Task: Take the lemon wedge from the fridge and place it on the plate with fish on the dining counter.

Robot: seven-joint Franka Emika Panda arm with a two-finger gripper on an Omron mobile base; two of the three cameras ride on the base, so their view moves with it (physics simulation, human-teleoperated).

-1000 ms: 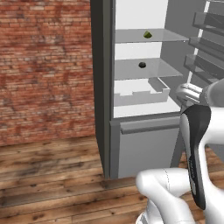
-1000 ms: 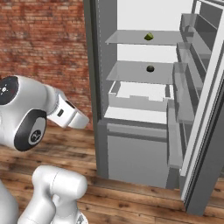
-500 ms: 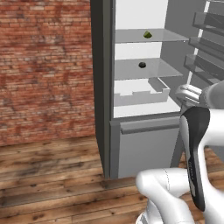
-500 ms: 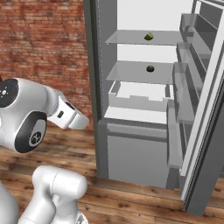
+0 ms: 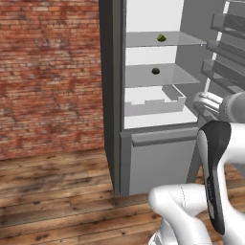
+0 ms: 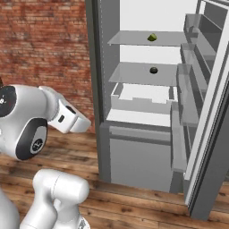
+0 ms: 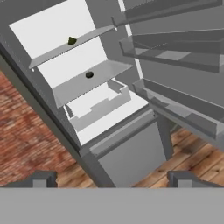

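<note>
Two small items wait on the glass shelves of the fridge (image 6: 147, 103), its door swung wide: the lemon wedge (image 5: 161, 37) on the upper shelf (image 6: 143, 39) and a small dark round item (image 5: 155, 71) on the shelf below it. Over the past second almost nothing in the room has shifted; the base has held its place before the open door and the white arm has only edged a little, the elbow drifting slightly in the right base view. The gripper (image 7: 109, 177) hangs back from the fridge with its fingertips spread fully apart and nothing between them, aimed forward and slightly down toward the fridge. The wedge sits untouched, well apart from the hand and at about its height. By the look of things the reach into the fridge has barely begun, and the lift, the carry and the drop onto the plate with fish all remain ahead. Picking out so tiny a piece from beside the shelf's edge looks likely to demand a careful approach.
</note>
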